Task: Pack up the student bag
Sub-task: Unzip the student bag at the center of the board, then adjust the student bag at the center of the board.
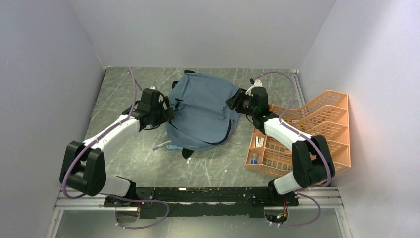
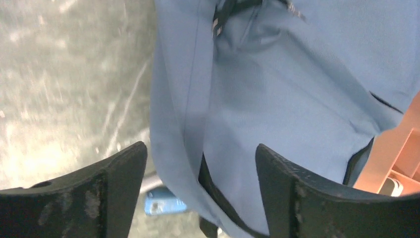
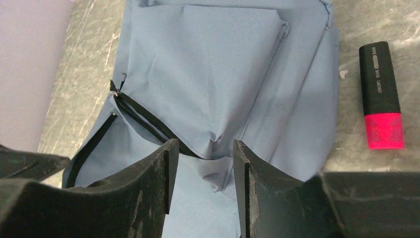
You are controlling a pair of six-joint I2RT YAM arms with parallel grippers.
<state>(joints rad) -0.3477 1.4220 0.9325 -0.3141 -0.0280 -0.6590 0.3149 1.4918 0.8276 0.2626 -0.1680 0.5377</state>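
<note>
The student bag (image 1: 203,111) is a blue-grey fabric backpack lying flat in the middle of the table, with a black zip line along its right side. My left gripper (image 1: 168,113) is at the bag's left edge. In the left wrist view it (image 2: 200,166) is open, with the bag's edge (image 2: 277,114) and a black zip gap between the fingers. My right gripper (image 1: 235,102) is at the bag's right edge. In the right wrist view it (image 3: 200,148) is open over a puckered fold of the bag (image 3: 213,74), beside an open black zip (image 3: 143,116).
An orange mesh tray organiser (image 1: 322,124) stands at the right, with small items in its near compartments. A blue pen (image 1: 166,146) lies just left of the bag's near edge and shows in the left wrist view (image 2: 163,201). A black highlighter with a pink cap (image 3: 381,94) lies beside the bag.
</note>
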